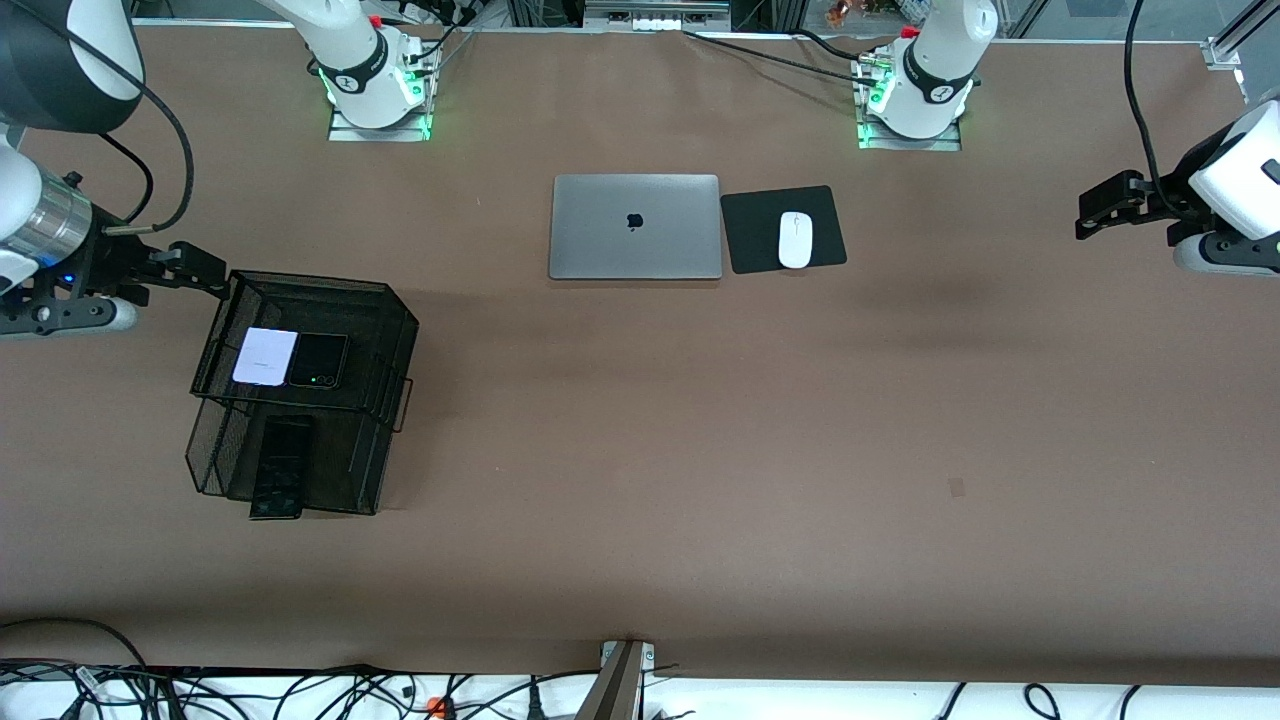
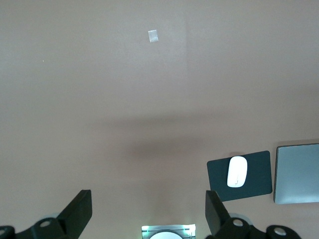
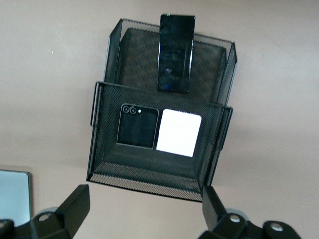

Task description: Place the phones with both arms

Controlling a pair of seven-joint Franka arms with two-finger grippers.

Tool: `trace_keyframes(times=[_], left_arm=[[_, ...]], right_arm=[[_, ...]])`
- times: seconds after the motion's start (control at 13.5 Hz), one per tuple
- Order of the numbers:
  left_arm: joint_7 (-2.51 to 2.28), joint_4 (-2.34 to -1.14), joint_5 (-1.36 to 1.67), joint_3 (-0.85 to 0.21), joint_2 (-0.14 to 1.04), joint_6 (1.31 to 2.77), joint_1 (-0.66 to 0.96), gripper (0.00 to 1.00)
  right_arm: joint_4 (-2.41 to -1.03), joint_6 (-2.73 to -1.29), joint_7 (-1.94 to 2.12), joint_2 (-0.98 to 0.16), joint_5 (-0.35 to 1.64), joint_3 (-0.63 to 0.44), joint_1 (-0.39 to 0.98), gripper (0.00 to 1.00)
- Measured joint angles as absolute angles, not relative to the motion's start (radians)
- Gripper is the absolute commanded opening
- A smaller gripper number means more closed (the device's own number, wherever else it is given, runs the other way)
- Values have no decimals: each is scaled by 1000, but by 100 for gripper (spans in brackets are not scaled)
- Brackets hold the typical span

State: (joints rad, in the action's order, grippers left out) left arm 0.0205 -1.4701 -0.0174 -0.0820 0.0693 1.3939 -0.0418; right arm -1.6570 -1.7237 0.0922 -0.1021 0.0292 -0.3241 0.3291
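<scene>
A two-tier black mesh tray (image 1: 300, 283) stands toward the right arm's end of the table. Its upper tier holds the pale lilac-white phone (image 1: 265, 357) and the small squarish black phone (image 1: 318, 360) side by side. The longer black slab phone (image 1: 280, 468) lies on the lower tier and sticks out past its edge. In the right wrist view the same three show: black (image 3: 137, 126), white (image 3: 178, 132), slab (image 3: 175, 52). My right gripper (image 1: 198, 263) (image 3: 144, 205) hangs open and empty just off the tray's rim. My left gripper (image 1: 1100, 208) (image 2: 148, 211) waits open over bare table at the left arm's end.
A shut silver laptop (image 1: 635, 226) lies mid-table near the bases, with a white mouse (image 1: 795, 240) on a black pad (image 1: 758, 232) beside it. A small tape mark (image 1: 956, 487) is on the brown tabletop. Cables run along the table's near edge.
</scene>
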Motion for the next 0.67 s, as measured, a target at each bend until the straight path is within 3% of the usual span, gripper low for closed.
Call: trace_keyframes(times=[0.15,0.37,0.67], left_arm=[[21,-1470,-17,-82,69,1394,-42,100],[21,-1470,-17,-82,68,1403,-42,100],[21,-1470,-17,-83,68,1411,-41,100]], right_arm=[[-1646,-1729,92,-102,27,-255,268,100],[-1632,-1735,60,-102,5,-9,52,100],[-1631,-1737,35,-102,-2,28,26,100]])
